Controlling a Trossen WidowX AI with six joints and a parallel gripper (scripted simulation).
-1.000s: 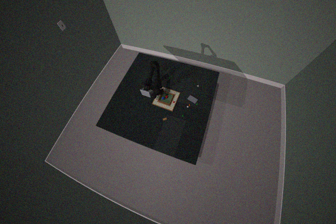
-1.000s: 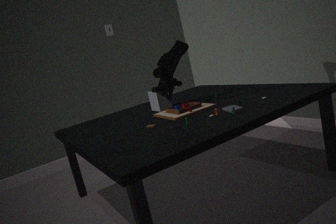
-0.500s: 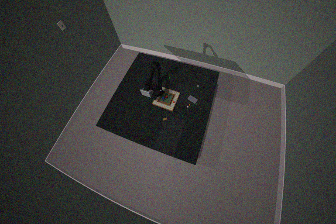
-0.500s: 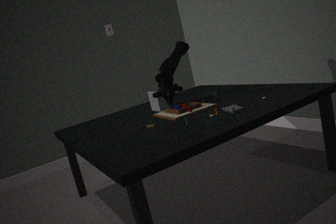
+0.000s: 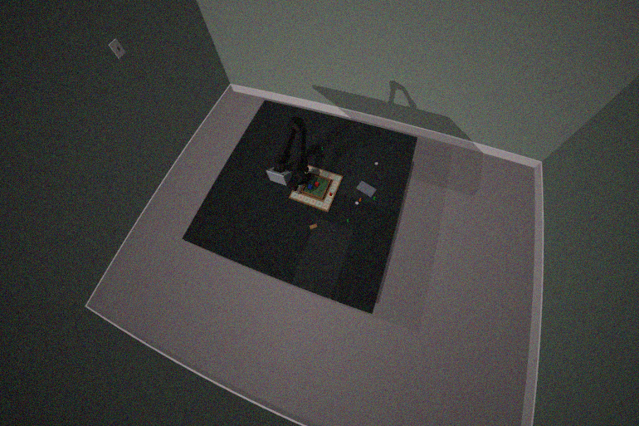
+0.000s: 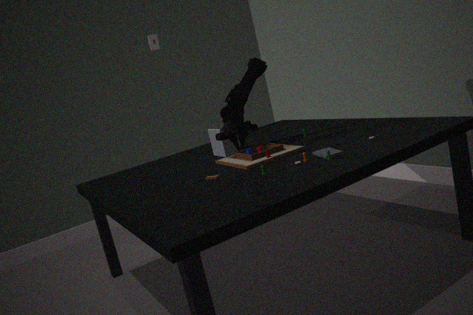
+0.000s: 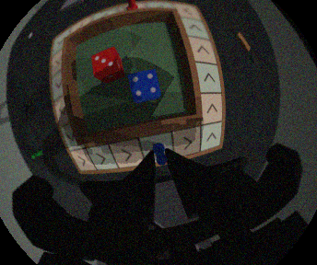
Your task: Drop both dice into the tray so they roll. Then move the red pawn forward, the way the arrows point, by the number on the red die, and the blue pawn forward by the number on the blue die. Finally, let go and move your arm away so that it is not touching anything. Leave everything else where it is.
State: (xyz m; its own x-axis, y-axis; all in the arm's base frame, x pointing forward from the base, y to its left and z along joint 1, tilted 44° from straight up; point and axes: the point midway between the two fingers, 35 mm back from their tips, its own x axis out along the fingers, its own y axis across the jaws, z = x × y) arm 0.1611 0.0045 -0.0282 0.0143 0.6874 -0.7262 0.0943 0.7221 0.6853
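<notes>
Gripper (image 5: 299,188) (image 6: 240,148) (image 7: 158,153) fingers are closed on the blue pawn (image 7: 160,155), gripping it. In my wrist view, the tray (image 5: 315,197) (image 6: 244,157) (image 7: 189,69) lies at twelve o'clock from that pawn; I judge straight up, away from its wall, the safest retreat.

Counter (image 5: 242,219) (image 6: 214,204): black, rectangular top on thick, dark legs. Walls: plain grey-green, fitted with a pale plate (image 5: 117,48) (image 6: 153,42). Floor (image 5: 206,328) (image 6: 298,250): muted pinkish grey, pale skirting at its edges. Lighting: dim, casting shadows on wall and floor.
</notes>
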